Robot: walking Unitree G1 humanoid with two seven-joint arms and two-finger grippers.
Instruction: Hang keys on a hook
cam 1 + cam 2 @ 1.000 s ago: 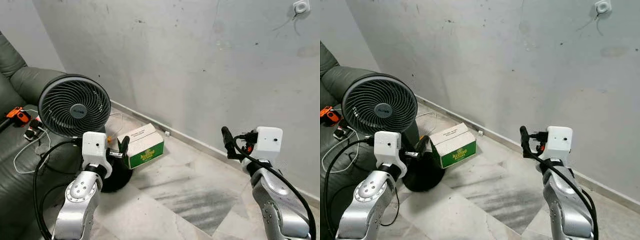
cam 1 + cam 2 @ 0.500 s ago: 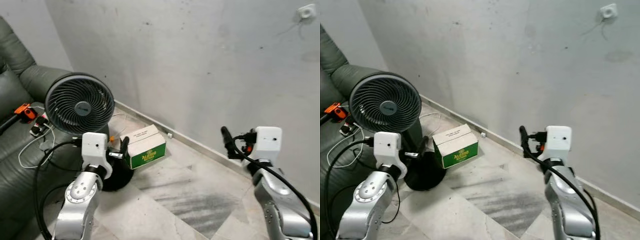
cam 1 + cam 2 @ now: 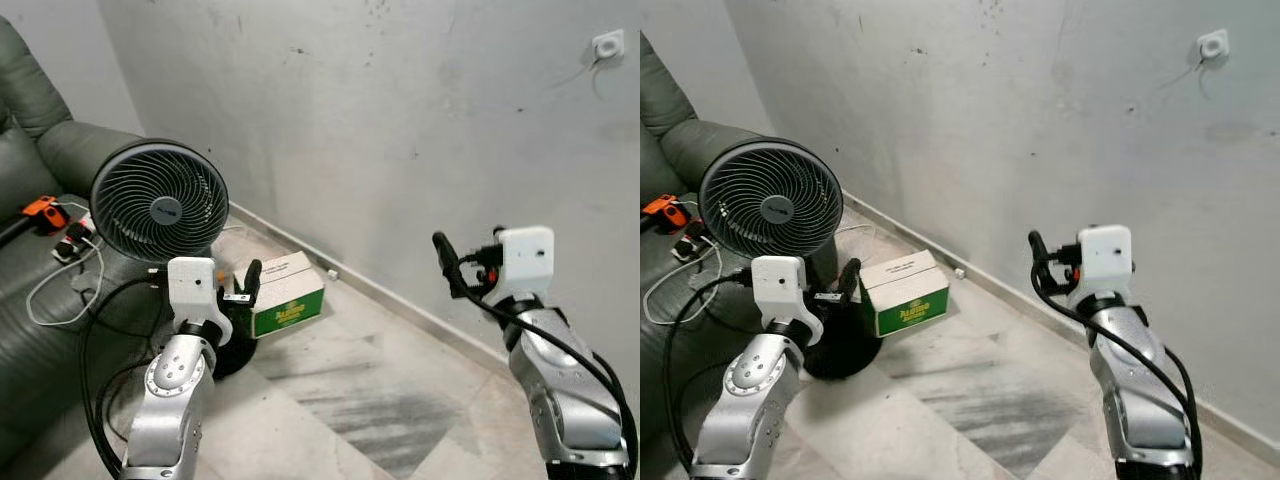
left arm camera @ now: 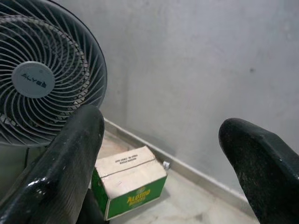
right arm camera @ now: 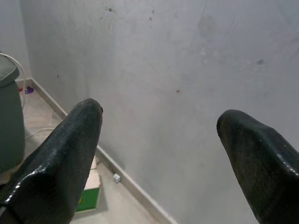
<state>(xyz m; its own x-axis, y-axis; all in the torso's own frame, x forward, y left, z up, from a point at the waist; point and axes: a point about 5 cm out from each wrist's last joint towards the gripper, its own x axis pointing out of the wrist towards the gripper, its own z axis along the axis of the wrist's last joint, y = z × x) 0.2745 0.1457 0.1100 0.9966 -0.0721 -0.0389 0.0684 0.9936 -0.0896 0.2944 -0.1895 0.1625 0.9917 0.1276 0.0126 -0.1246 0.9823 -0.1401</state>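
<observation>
Judging from this moment, the task has hardly begun: no keys and no hook can be made out, so finding and picking up the keys, then finding the hook, all seem left to do. Nearest, the left hand [image 3: 251, 279] is raised in front of the robot with its two black fingers [image 4: 60, 168] spread apart and nothing between them. The right hand [image 3: 441, 256] is held up at about the same height on the other side, its fingers [image 5: 56, 158] also apart and empty, facing the bare grey wall [image 3: 400, 120]. Just past the left hand, on the tiled floor [image 3: 340, 410], stands a round black fan [image 3: 158, 200] with a small grey hub badge; in the left wrist view its lettering is too soft to read with confidence. Beside the fan's base sits a green and white cardboard box [image 3: 287, 293]. Its green side carries a yellow logo that seems to read "Alomo", and small dark print on its white top is too fine to read. Along the floor's left edge is a dark green sofa [image 3: 40, 300] with white cables [image 3: 60, 285] and an orange object [image 3: 42, 209] on it. Farthest, high on the wall, is a small white socket [image 3: 607, 43].
</observation>
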